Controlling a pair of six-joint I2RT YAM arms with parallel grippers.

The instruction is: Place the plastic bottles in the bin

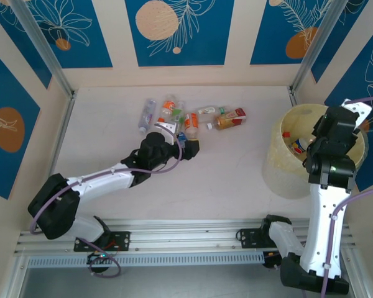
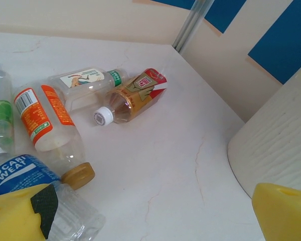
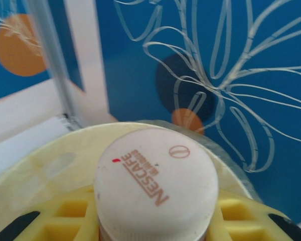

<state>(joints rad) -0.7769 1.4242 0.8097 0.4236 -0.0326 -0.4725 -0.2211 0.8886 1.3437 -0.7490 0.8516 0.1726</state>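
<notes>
The bottles (image 1: 186,115) lie in a loose cluster on the table (image 1: 224,180), toward its far side and a little left of centre. The bin (image 1: 283,167) stands well apart from them at the right edge. My left hand (image 1: 191,147) sits at the cluster's near side, jaws apart, with the Pocari Sweat bottle (image 2: 20,173) lying below one finger (image 2: 12,218). Beyond it lie six more bottles, and the rightmost bottle (image 2: 133,98) points its cap back toward that hand. My right hand (image 1: 332,130) is over the bin with the Nescafe bottle (image 3: 155,191) between its fingers, and the bin's rim is behind it.
</notes>
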